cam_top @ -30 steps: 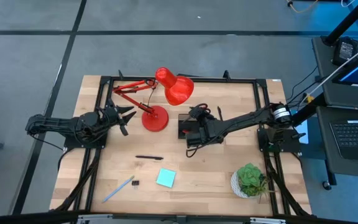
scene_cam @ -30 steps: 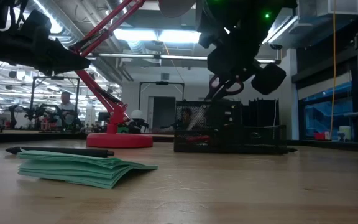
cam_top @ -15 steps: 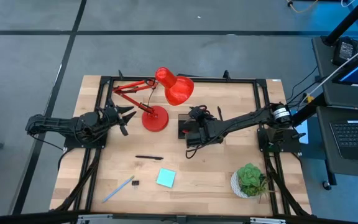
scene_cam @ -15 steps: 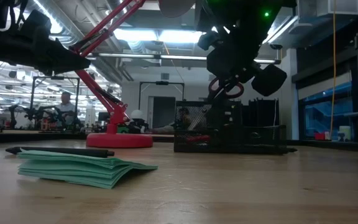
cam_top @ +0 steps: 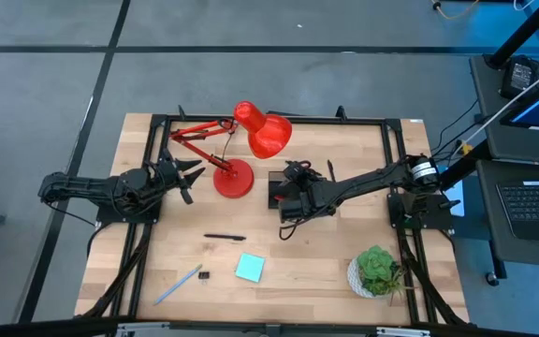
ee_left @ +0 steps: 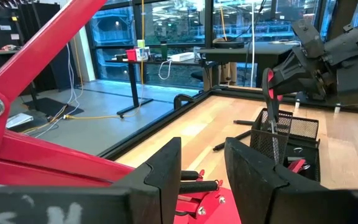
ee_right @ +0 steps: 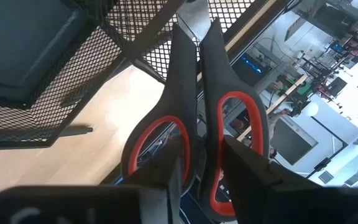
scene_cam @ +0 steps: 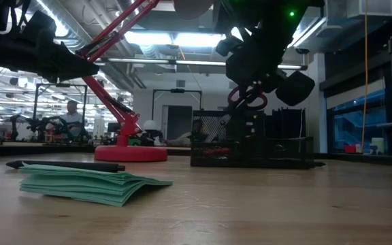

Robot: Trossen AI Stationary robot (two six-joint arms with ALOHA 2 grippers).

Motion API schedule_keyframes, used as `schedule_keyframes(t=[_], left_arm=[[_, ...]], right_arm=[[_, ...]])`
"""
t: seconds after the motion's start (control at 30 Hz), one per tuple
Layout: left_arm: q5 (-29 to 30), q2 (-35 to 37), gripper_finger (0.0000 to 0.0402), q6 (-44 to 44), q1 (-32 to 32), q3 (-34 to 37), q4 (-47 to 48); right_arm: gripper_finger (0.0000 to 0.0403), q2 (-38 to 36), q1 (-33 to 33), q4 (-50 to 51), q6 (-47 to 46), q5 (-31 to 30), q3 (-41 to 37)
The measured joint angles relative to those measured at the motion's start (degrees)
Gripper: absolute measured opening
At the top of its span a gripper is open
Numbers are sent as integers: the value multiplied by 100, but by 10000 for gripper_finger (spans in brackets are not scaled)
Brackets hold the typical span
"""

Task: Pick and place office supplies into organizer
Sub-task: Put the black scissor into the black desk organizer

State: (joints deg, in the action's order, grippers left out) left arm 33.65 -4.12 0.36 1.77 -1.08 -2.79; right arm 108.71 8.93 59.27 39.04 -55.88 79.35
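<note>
The red-handled scissors [ee_right: 194, 93] hang blades-down from my right gripper [ee_right: 204, 180], which is shut on them above the black mesh organizer [cam_top: 277, 190]. In the low view the scissors [scene_cam: 247, 97] slant down, their blades reaching the top of the organizer [scene_cam: 250, 144]. My left gripper [ee_left: 202, 174] is open and waits beside the red lamp base [cam_top: 233, 178]. A black pen [cam_top: 224, 238], the teal sticky-note pad [cam_top: 249, 269], a light-blue pen [cam_top: 178, 285] and a small black clip [cam_top: 204, 276] lie flat on the table. My right gripper pinches the scissors by their two red-lined handle loops [ee_right: 232, 134], pressed together between the fingers [ee_right: 160, 186]. It comes from above, slanting down. The shut blades [ee_right: 194, 18] point down at the organizer's mesh wall [ee_right: 123, 43]; whether they touch it I cannot tell.
The red desk lamp [cam_top: 262, 131] stands just left of the organizer, its arm stretching toward my left gripper. A green potted plant [cam_top: 376, 269] sits near the table's right near corner. In the low view the pad [scene_cam: 87, 184] and pen [scene_cam: 67, 165] lie in the foreground.
My right gripper has eased down a little with the scissors toward the organizer; the handle loops sit slightly lower in the low view than a second ago.
</note>
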Motion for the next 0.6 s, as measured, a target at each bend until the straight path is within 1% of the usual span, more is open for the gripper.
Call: schedule_keyframes(t=[0.6], left_arm=[[0,0,118,-1,0,0,2]], right_arm=[[110,0,0,18,3,5,0]])
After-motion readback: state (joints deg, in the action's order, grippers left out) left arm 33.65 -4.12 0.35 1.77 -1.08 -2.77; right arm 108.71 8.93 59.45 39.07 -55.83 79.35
